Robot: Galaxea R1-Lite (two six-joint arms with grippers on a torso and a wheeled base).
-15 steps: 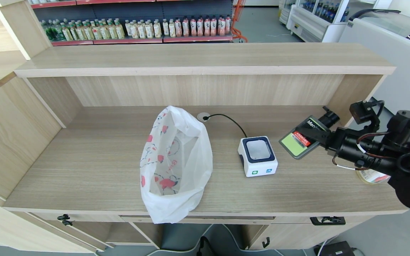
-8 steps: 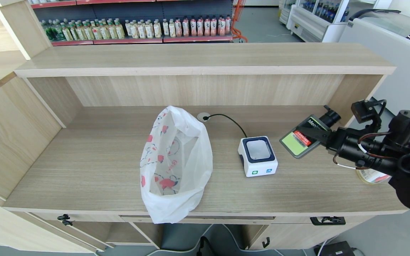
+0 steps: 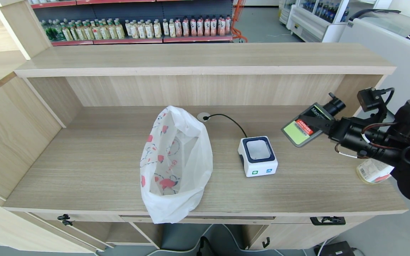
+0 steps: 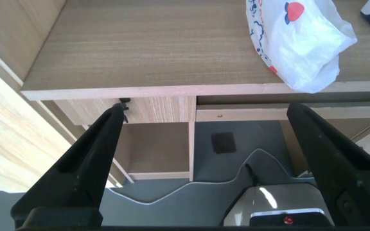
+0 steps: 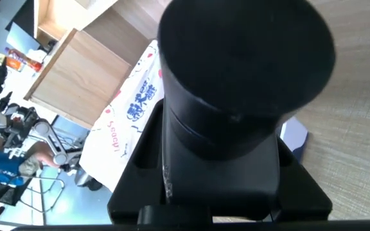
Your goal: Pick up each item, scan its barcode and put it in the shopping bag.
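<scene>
Right claw (image 3: 321, 123) is clamped on a bottle with a black pump top and holds it in the air over the right part of the surface (image 3: 94, 160). Bottle is tilted, its green face with a red label turned up and toward the middle of the surface; it touches nothing below. Scanner (image 3: 258, 155) stands on the surface, down and to the left of the held bottle and clear of it, window facing up. Its black cable (image 3: 227, 120) runs back to a round port near the rear wall. Bag (image 3: 175, 167) stands left of the scanner, near but apart, mouth open, white with red prints, its lower end hanging over the front edge. A bottle (image 3: 371, 171) sits at the far right of the surface, partly hidden behind the right arm. Left claw (image 4: 205, 114) hangs low in front of the surface's front edge, fingers (image 4: 105, 149) wide apart, nothing between them; from there the bag's end shows above.
</scene>
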